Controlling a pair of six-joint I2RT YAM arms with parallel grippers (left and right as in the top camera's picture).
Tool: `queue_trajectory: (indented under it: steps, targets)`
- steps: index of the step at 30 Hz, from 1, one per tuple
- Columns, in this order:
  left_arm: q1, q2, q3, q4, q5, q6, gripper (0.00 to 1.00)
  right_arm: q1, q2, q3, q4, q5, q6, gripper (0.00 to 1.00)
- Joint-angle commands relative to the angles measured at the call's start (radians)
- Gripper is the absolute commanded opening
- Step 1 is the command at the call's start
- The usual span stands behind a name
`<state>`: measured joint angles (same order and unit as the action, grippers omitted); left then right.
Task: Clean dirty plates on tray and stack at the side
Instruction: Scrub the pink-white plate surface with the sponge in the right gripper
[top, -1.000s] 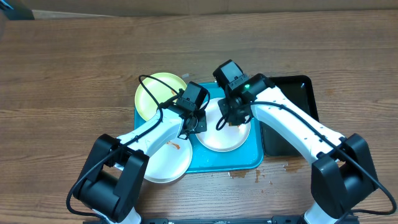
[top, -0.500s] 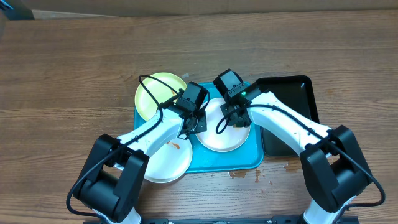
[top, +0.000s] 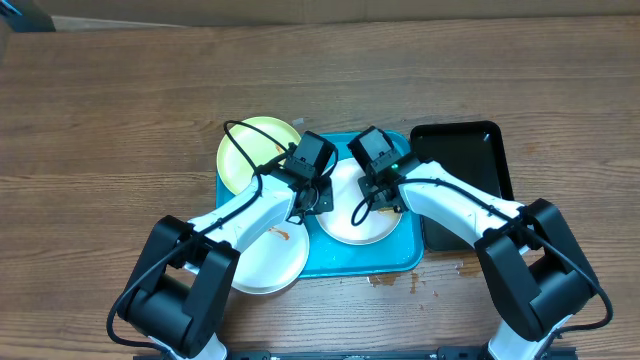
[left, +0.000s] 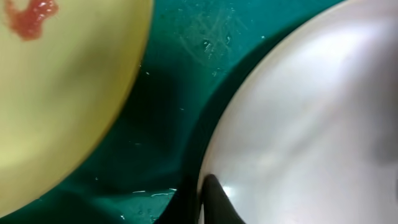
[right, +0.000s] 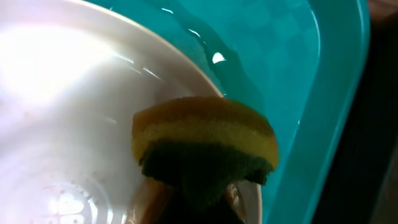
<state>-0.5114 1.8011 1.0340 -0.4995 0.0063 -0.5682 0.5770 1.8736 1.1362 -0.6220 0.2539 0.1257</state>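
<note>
A yellow plate (top: 250, 152) overhangs the tray's (top: 402, 262) far-left corner, and a white plate (top: 262, 262) overlaps its near-left corner and the table (top: 100, 120). The left hand (top: 310, 203) is closed, a fingertip (left: 214, 198) at the middle plate's (top: 355, 228) rim. The right hand (top: 384, 200) is clamped on a sponge (right: 205, 140) pressed on that plate. A black tray (top: 470, 150) lies just beside the tray.
</note>
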Motion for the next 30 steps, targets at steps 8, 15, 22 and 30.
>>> queue_trajectory:
  steps: [8, 15, 22, 30]
  targets:
    - [-0.005, 0.016, 0.003, -0.002, -0.010, 0.006, 0.04, -0.078, 0.003, -0.085, 0.070, -0.162, -0.003, 0.04]
    - [-0.005, 0.017, 0.003, 0.003, -0.010, 0.006, 0.05, -0.129, 0.003, -0.088, 0.071, -0.268, -0.032, 0.05]
    - [-0.005, 0.016, 0.003, 0.003, -0.010, 0.006, 0.04, -0.127, 0.003, -0.088, 0.072, -0.301, -0.034, 0.05]
    - [-0.005, 0.016, 0.003, 0.006, -0.010, 0.006, 0.04, -0.127, 0.003, -0.088, 0.071, -0.346, -0.052, 0.09]
